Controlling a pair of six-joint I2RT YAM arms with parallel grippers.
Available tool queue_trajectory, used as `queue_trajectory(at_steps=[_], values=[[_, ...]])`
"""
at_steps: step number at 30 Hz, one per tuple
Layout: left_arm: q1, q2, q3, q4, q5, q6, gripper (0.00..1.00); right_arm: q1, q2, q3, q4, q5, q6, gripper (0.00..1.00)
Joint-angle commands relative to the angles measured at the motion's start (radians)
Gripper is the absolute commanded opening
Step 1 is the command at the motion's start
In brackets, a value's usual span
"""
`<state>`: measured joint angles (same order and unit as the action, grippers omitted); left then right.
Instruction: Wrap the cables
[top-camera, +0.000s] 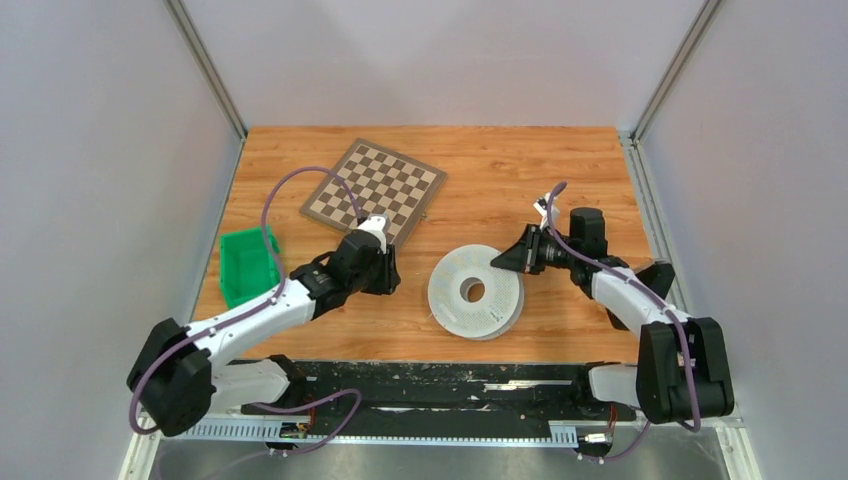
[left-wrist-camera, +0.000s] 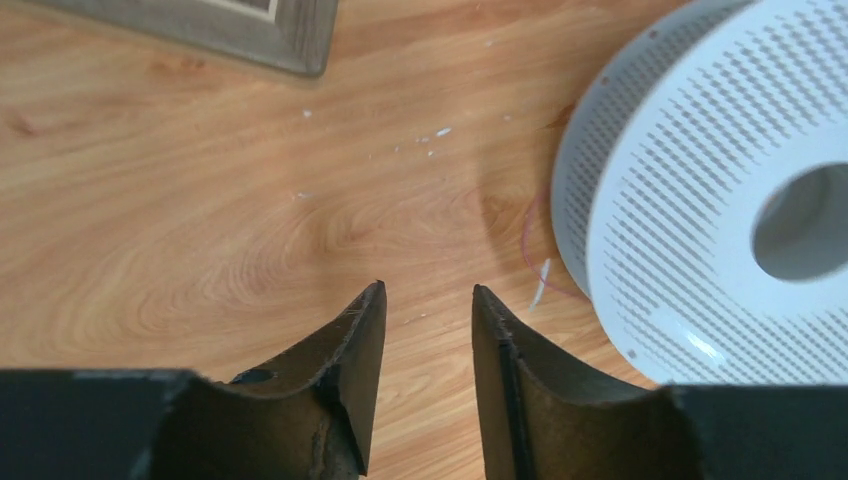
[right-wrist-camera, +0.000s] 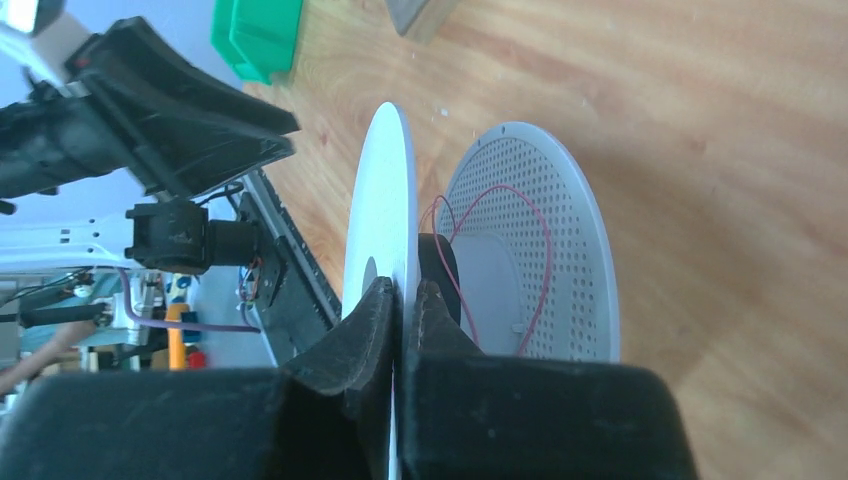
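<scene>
A white perforated spool (top-camera: 476, 291) is held tilted over the wooden table at the centre. My right gripper (top-camera: 500, 260) is shut on the rim of its upper flange (right-wrist-camera: 385, 200), with one finger above and one below (right-wrist-camera: 408, 290). A thin red cable (right-wrist-camera: 540, 260) loops loosely between the flanges, around the hub and against the lower flange (right-wrist-camera: 570, 200). My left gripper (top-camera: 390, 270) is open and empty just left of the spool. In the left wrist view its jaws (left-wrist-camera: 427, 290) stand apart over bare wood, the spool (left-wrist-camera: 700, 150) lies to the right, and a bit of red cable (left-wrist-camera: 527, 240) sticks out.
A chessboard (top-camera: 374, 190) lies at the back left and its corner shows in the left wrist view (left-wrist-camera: 250, 30). A green bin (top-camera: 247, 265) stands at the left edge of the table. The left arm (right-wrist-camera: 150, 110) shows beyond the spool in the right wrist view.
</scene>
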<state>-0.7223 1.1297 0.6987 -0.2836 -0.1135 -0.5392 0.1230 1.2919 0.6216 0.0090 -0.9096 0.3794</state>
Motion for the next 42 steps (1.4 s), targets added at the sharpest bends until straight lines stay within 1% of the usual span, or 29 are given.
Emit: queue_trajectory(at_steps=[1, 4, 7, 10, 14, 16, 20, 24, 25, 32, 36, 40, 42], values=[[0.0, 0.068, -0.02, 0.134, -0.016, -0.146, 0.42, 0.001, -0.046, -0.092, -0.069, 0.128, -0.029, 0.0], [0.0, 0.112, -0.028, 0.16, 0.009, -0.156, 0.41, 0.003, -0.082, -0.149, -0.03, 0.154, 0.023, 0.0], [0.0, 0.132, -0.041, 0.175, 0.049, -0.18, 0.35, 0.003, -0.113, -0.199, 0.035, 0.183, 0.077, 0.0], [-0.003, 0.141, -0.07, 0.179, 0.072, -0.212, 0.33, 0.002, -0.125, -0.216, 0.047, 0.216, 0.097, 0.0], [-0.048, 0.157, -0.109, 0.227, 0.078, -0.279, 0.32, 0.002, -0.142, -0.236, 0.065, 0.246, 0.121, 0.0], [-0.075, 0.174, -0.115, 0.23, 0.07, -0.301, 0.3, 0.002, -0.158, -0.246, 0.069, 0.258, 0.129, 0.0], [-0.134, 0.203, -0.138, 0.273, 0.044, -0.327, 0.3, 0.001, -0.182, -0.256, 0.068, 0.274, 0.133, 0.0], [-0.17, 0.243, -0.17, 0.392, 0.034, -0.342, 0.3, 0.0, -0.199, -0.272, 0.07, 0.291, 0.136, 0.0], [-0.175, 0.259, -0.172, 0.399, 0.033, -0.353, 0.3, 0.0, -0.204, -0.276, 0.071, 0.291, 0.136, 0.0], [-0.226, 0.307, -0.164, 0.324, 0.004, -0.463, 0.35, -0.012, -0.247, -0.293, 0.07, 0.305, 0.147, 0.0], [-0.245, 0.334, -0.164, 0.307, 0.011, -0.556, 0.35, -0.013, -0.255, -0.297, 0.069, 0.305, 0.15, 0.0], [-0.261, 0.366, -0.155, 0.246, 0.024, -0.653, 0.34, -0.014, -0.277, -0.306, 0.07, 0.316, 0.167, 0.0], [-0.285, 0.373, -0.155, 0.216, 0.011, -0.692, 0.36, -0.015, -0.302, -0.322, 0.077, 0.327, 0.182, 0.0]])
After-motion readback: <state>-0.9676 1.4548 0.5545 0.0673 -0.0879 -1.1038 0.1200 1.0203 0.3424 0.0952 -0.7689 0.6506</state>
